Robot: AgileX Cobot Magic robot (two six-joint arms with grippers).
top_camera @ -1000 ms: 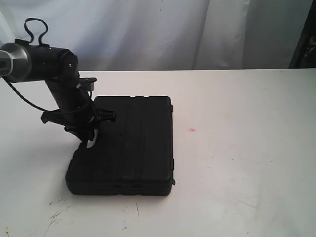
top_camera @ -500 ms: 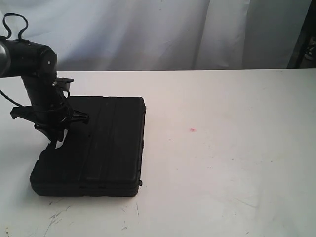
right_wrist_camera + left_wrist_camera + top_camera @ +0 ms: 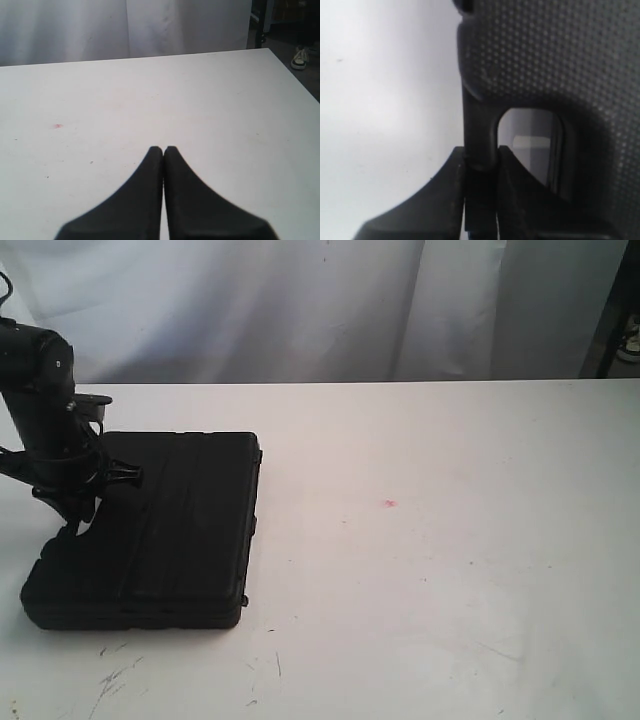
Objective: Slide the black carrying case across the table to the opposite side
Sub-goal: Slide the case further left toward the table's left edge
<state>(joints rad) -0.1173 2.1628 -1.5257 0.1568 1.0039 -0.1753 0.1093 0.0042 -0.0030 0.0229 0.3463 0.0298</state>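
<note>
Case (image 3: pixel 170 530) farther left, open table (image 3: pixel 450 540) rightward

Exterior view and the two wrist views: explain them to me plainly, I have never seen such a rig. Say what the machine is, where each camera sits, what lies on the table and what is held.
This is a robot with two arms, each ending in a pincer. The exterior view looks at the white table from off the arms; a black case lies at the left of that view. Each wrist view comes from a camera on one arm. The left pincer is shut on the case's handle bar. The right pincer is shut, holds nothing, and points nearly level out over bare table.
</note>
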